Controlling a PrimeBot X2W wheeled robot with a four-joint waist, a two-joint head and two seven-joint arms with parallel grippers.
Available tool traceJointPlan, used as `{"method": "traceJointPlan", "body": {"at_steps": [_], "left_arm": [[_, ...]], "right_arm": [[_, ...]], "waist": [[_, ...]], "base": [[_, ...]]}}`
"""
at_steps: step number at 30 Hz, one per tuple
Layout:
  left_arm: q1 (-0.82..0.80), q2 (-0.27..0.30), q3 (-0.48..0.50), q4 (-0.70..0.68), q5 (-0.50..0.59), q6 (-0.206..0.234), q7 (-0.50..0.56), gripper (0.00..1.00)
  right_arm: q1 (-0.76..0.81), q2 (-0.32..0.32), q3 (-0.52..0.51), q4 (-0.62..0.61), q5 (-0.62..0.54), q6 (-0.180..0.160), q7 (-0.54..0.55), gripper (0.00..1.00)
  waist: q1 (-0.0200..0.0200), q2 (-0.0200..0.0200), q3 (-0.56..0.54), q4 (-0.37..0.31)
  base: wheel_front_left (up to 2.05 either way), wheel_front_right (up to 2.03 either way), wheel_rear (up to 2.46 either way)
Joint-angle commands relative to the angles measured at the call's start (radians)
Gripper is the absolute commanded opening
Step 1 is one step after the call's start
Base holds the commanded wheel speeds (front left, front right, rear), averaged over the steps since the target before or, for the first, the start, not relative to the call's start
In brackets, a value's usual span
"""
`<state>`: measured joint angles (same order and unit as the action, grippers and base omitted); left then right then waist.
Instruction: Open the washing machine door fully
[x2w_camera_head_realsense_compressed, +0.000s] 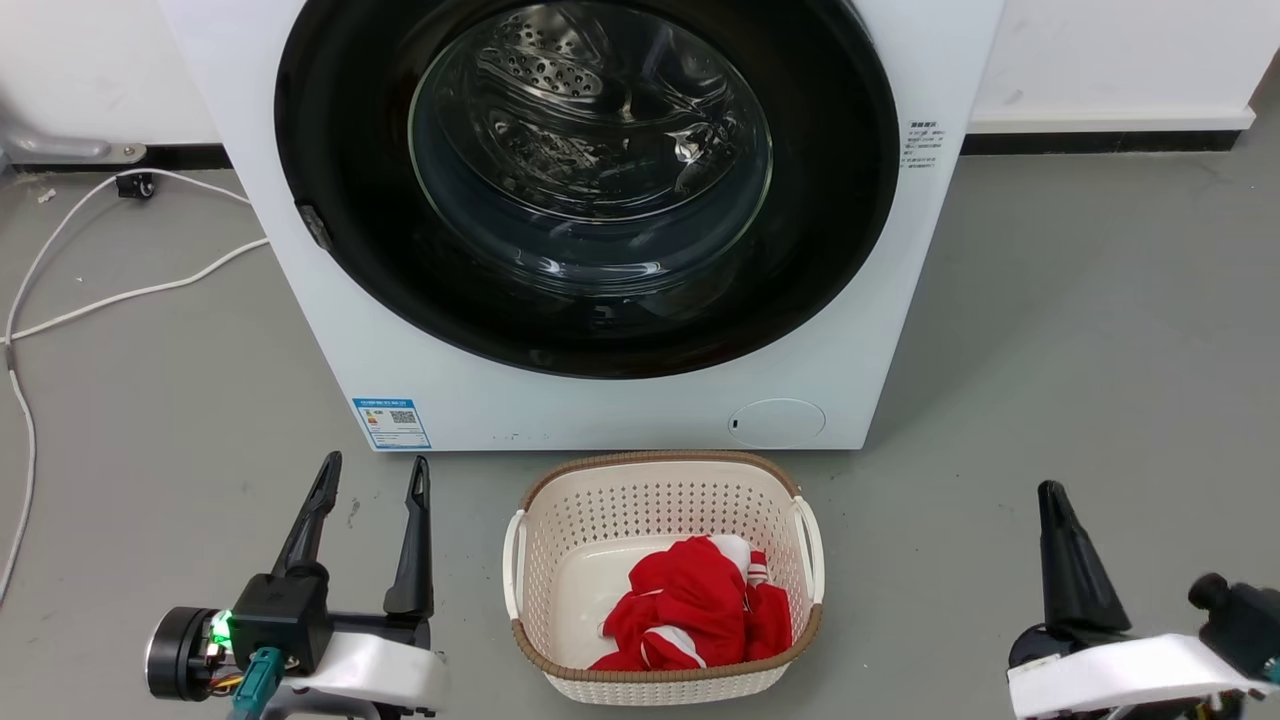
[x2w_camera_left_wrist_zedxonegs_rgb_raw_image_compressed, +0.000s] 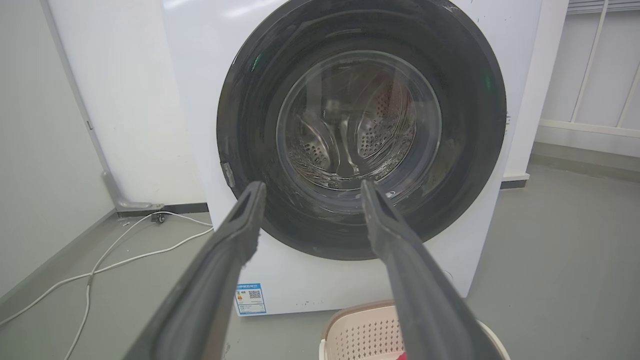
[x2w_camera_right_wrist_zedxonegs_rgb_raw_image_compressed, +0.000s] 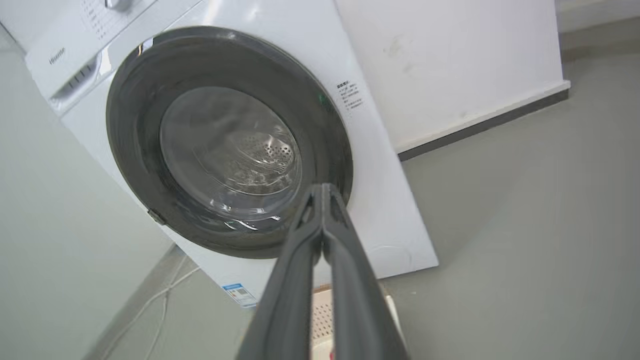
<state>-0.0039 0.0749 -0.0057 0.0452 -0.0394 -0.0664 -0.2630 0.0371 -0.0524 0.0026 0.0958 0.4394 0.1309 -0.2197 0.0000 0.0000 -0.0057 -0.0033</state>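
Head view shows a white cable (x2w_camera_head_realsense_compressed: 130, 295) trailing over the grey floor (x2w_camera_head_realsense_compressed: 1080, 330) at the far left, well clear of my arms. My left gripper (x2w_camera_head_realsense_compressed: 374, 463) sits low at the near left. It is released, with its two dark fingers spread and pointing away toward the washing machine (x2w_camera_head_realsense_compressed: 620, 410).

The washing machine door (x2w_camera_head_realsense_compressed: 590, 180) is shut. It lies flush on the front of the white box and fills nearly its whole width. What I care about is the small grey catch (x2w_camera_head_realsense_compressed: 314, 226) on the door's left rim. It lies far from the left gripper, almost straight ahead and a little to its left.

From that I judge the door swings from its right side, though I cannot see a hinge. That makes the left arm the nearer one to the edge that has to be pulled. In the left wrist view the spread fingertips flank the bottom of the glass, with the catch just off to their left. I think the gripper needs to shift left before it reaches in.

A cream basket (x2w_camera_head_realsense_compressed: 660, 468) holding a red cloth (x2w_camera_head_realsense_compressed: 690, 605) stands near, between the arms and touching neither. My right gripper (x2w_camera_right_wrist_zedxonegs_rgb_raw_image_compressed: 322, 191) is clenched on nothing, fingertips pressed together. It sits low at the near right, well apart from the catch. The arm is rolled, since the machine looks tilted in its wrist view.
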Motion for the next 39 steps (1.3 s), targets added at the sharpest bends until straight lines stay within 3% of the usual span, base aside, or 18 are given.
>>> {"method": "traceJointPlan", "body": {"at_steps": [1, 11, 15, 19, 27, 39], "left_arm": [[0.006, -0.004, 0.0, 0.003, 0.005, -0.003, -0.002, 1.0], [0.008, -0.008, 0.009, -0.002, 0.004, -0.005, -0.002, 1.0], [0.004, -0.01, 0.012, -0.005, 0.004, -0.005, -0.002, 1.0], [-0.007, -0.012, 0.013, -0.008, 0.002, -0.004, -0.002, 1.0], [-0.049, -0.015, 0.015, -0.025, 0.0, -0.01, -0.002, 1.0], [-0.135, -0.01, 0.018, -0.061, 0.008, -0.028, -0.002, 1.0]], "right_arm": [[-0.001, 0.004, 0.011, 0.014, 0.122, 0.0, -0.009, 0.0], [-0.033, 0.003, 0.064, 0.054, 1.011, 0.0, -0.019, 0.0], [-0.079, 0.003, 0.042, 0.052, 1.253, 0.0, 0.001, 0.0], [-0.133, -0.013, 0.011, 0.07, 1.338, 0.0, 0.022, 0.0], [-0.408, -0.154, 0.006, 0.242, 1.466, 0.0, 0.064, 0.0], [-0.912, -0.355, 0.217, 0.571, 1.484, 0.0, 0.196, 0.0]], "waist": [[0.0, 0.0, -0.001, 0.001], [0.0, 0.0, 0.004, -0.001], [0.0, 0.0, 0.011, -0.005], [0.0, 0.0, 0.024, -0.004], [0.0, 0.0, 0.089, -0.005], [0.0, 0.0, 0.222, 0.016]], "base": [[0.0, 0.0, 0.0], [0.0, 0.0, 0.0], [0.0, 0.0, 0.0], [0.0, 0.0, 0.0], [0.0, 0.0, 0.0], [0.0, 0.0, 0.0]]}}
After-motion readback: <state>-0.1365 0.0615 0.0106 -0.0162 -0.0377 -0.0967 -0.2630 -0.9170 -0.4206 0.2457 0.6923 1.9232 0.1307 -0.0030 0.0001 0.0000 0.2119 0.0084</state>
